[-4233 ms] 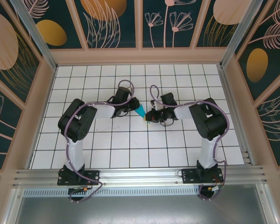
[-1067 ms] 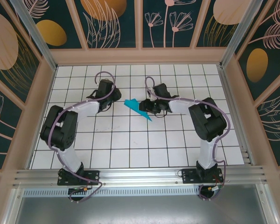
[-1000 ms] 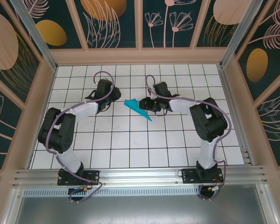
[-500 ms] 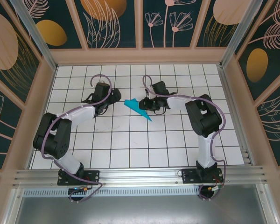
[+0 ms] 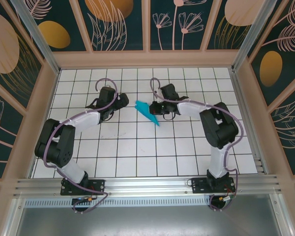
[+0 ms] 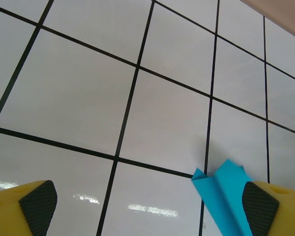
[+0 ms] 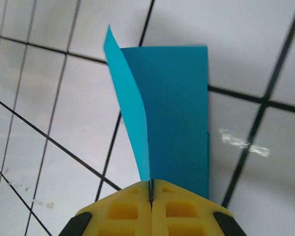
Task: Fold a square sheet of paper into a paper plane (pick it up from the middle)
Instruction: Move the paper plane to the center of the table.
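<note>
My right gripper (image 5: 156, 109) has its jaws pressed together on the paper plane (image 5: 147, 112). On the right wrist camera the two yellow fingers (image 7: 130, 209) meet with only a thin seam between them, and the teal paper (image 7: 172, 113) comes straight out of that seam. One layer runs flat and broad away from the fingers to a straight far edge. A second layer on the left of that view stands up and curls to a point (a wing, by the look of it).

From the top camera the plane reads as a narrow teal dart held at a slant just above the white gridded table (image 5: 137, 157), over the far middle of the floor between the two arms. Its nearer end is a sharp tip.

My left gripper (image 5: 121, 102) sits just to the left of the plane with its jaws spread wide, holding nothing. On the left wrist camera the left gripper (image 6: 148, 204) shows its two black textured pads (image 6: 37, 201) at opposite lower corners, with bare tiles between them. The end of the plane (image 6: 220, 189) shows just beside the pad on the right of that view. I cannot tell whether paper and finger touch.
</note>
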